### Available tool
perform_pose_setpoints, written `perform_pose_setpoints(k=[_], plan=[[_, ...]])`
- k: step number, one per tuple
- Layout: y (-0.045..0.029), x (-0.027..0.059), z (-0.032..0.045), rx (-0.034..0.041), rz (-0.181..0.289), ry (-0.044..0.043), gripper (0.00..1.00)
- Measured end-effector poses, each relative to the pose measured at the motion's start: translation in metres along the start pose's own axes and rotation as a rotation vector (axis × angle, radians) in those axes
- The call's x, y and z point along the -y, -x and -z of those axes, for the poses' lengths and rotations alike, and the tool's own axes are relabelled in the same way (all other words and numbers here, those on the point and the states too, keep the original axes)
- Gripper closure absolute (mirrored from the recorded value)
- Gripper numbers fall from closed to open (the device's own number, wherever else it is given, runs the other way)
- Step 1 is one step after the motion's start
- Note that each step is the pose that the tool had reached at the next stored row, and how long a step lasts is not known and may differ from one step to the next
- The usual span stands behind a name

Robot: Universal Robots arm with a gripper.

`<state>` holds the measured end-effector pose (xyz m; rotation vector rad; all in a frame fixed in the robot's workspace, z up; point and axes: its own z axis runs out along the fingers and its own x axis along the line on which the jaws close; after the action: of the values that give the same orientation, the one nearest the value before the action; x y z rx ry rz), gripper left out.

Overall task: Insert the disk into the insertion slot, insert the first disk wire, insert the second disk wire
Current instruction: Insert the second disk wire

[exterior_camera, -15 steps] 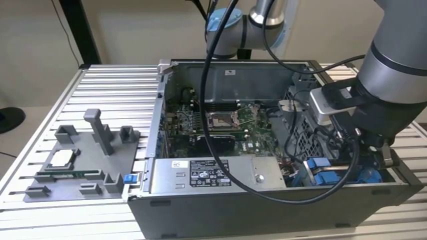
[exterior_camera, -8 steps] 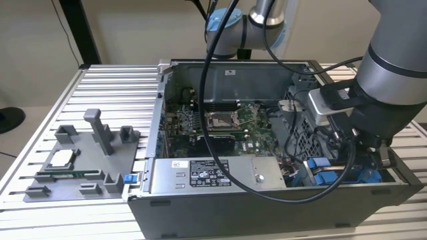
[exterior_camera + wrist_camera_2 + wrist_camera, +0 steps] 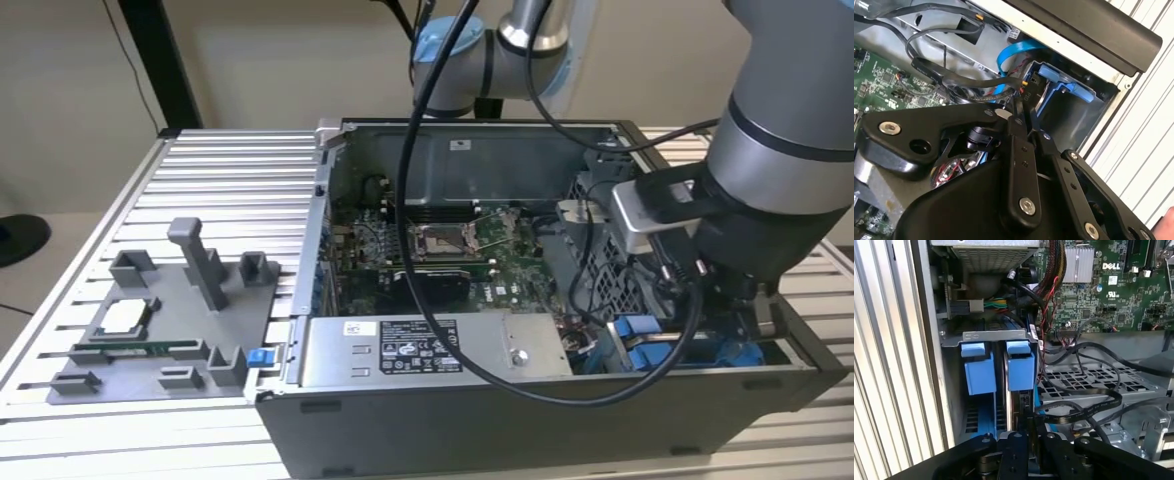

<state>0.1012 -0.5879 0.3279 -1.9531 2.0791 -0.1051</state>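
With the gripper (image 3: 1032, 432) clenched on a black disk wire (image 3: 1079, 410) beside the blue-framed disk (image 3: 1020, 371), it should press straight and squarely.

Even, soft indoor light. Computer case (image 3: 534, 400) interior dimmer, shadowed near its front corner. Mild glare on ribbed table (image 3: 227, 170). Close gripper (image 3: 1029, 130) links soft-focused in both wrist views.

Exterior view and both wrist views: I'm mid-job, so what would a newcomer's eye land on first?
First, the open computer case on the slatted table, with the green motherboard bared inside. Next, the bright blue drive frames, side by side in the bay at the case's corner toward the exterior view's right. The black claw is reaching down at them, beside a black flat cable.
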Motion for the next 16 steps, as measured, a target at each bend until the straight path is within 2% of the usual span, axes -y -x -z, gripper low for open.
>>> perform_pose_setpoints(k=[3,4,6,8,16], plan=[[-0.0002,-0.0005,-0.0014,0.0006,0.0,-0.0008,1.0],[-0.0001,-0.0005,-0.0016,0.0016,0.0,-0.0009,0.0],[0.0008,0.0009,0.0035,0.0045,-0.001,-0.0011,0.0],[0.0024,0.0034,0.0134,0.0018,-0.001,-0.001,0.0],[0.0081,0.0123,0.0484,0.0015,-0.001,-0.001,0.0]])
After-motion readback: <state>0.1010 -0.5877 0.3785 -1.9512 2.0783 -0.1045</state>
